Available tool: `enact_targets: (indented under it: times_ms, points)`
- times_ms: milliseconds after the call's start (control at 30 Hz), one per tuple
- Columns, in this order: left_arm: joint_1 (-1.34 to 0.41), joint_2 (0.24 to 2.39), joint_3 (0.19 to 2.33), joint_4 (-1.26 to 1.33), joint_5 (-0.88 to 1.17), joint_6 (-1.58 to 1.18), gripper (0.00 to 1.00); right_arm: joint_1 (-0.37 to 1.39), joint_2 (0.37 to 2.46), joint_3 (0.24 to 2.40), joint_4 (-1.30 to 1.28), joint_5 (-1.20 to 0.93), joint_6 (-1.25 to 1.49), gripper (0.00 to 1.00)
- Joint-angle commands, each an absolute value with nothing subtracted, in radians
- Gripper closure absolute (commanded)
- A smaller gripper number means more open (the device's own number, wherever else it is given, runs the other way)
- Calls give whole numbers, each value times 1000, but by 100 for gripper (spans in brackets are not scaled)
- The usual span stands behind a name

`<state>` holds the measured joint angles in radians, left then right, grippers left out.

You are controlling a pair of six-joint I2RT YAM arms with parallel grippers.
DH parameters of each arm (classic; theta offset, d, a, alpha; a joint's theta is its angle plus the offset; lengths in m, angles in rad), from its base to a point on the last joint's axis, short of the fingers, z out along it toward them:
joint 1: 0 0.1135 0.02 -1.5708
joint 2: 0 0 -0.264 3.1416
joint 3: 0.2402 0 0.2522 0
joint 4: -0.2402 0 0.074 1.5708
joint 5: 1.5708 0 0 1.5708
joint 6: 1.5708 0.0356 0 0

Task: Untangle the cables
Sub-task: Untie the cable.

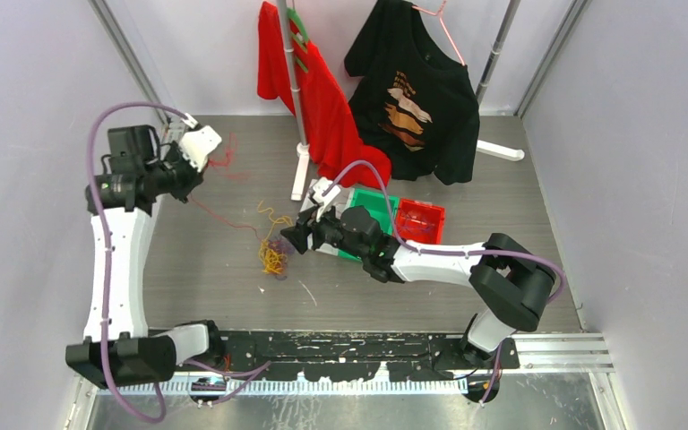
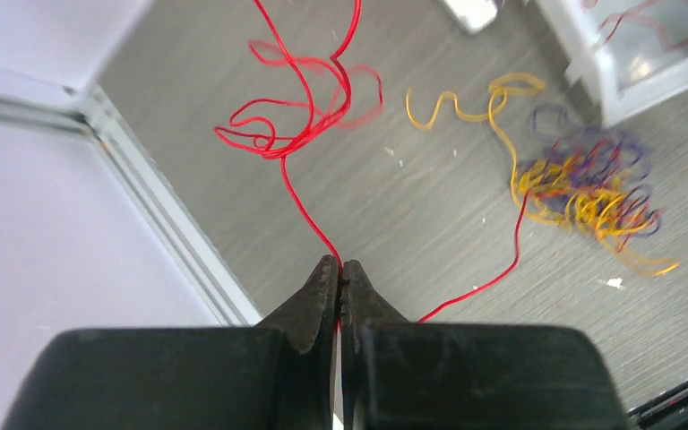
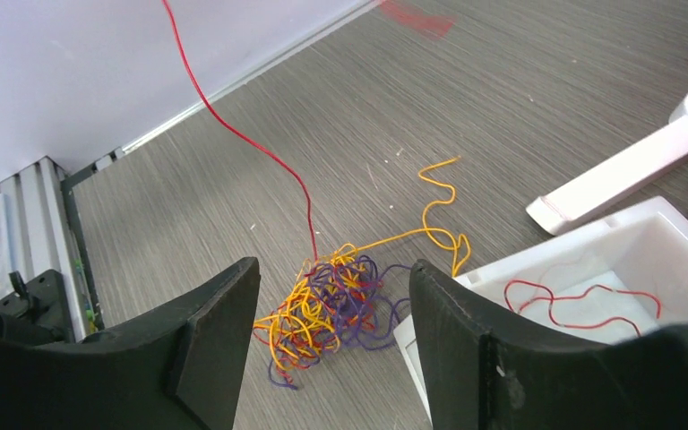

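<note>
Left wrist view, left gripper (image 2: pixel 340 267): fingertips pressed together, clamped on the red cable (image 2: pixel 309 215).
Left wrist view, red cable: from the pinch it runs away into loose loops. Another stretch leaves from under the fingers, rightward to the tangle (image 2: pixel 582 184).
Left wrist view, tangle: yellow, purple and red cables knotted together on the table (image 2: pixel 412 242), right of the pinch and apart from it.
Right wrist view, right gripper (image 3: pixel 331 269): fingers spread apart, holding nothing. The tangle lies on the table beyond the gap between them.
Right wrist view: a white bin (image 3: pixel 645 210) just right of the tangle holds a loose red strand (image 3: pixel 582 300).
Top view, seen only here: the left gripper sits at the far left, well apart from the tangle mid-table. The right gripper is just right of the tangle.
Top view, bins: a green bin (image 1: pixel 372 202) and a red bin (image 1: pixel 419 219) stand side by side behind the right arm.
Surface: grey wood-grain table.
Room: pale walls enclose the table. At the far edge a white rack (image 1: pixel 300 170) carries a red garment (image 1: pixel 327 107) and a black T-shirt (image 1: pixel 421 98).
</note>
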<state>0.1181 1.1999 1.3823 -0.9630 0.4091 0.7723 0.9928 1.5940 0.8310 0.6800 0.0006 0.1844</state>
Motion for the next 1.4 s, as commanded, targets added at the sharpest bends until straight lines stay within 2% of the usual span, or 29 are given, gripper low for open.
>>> enact_targets:
  times_ms: [0, 167, 533, 700, 900, 1067, 1133, 1267, 1367]
  points:
    - [120, 1165, 1556, -1114, 513, 687, 100, 993, 1590, 902, 753, -55, 166, 32]
    - [120, 1139, 1712, -1093, 571, 574, 100, 1005, 1663, 961, 776, -71, 180, 31]
    - [120, 1100, 1882, -1064, 698, 453, 100, 1103, 1880, 1184, 854, -131, 179, 29]
    - [120, 1080, 1914, -1013, 682, 430, 100, 1109, 1915, 1227, 840, -8, 137, 30]
    - [120, 1019, 1884, -869, 685, 374, 100, 1107, 1840, 1151, 839, 226, 21, 30]
    - [120, 1028, 1935, -883, 742, 315, 100, 1093, 1853, 1174, 801, 211, 2, 29]
    - [120, 1031, 1952, -888, 754, 300, 100, 1087, 1871, 1194, 801, 205, 4, 32]
    - [120, 1029, 1984, -894, 756, 297, 100, 1083, 1871, 1191, 845, 252, -13, 45]
    - [120, 1032, 2013, -896, 777, 283, 100, 1067, 1858, 1189, 840, 251, 4, 47]
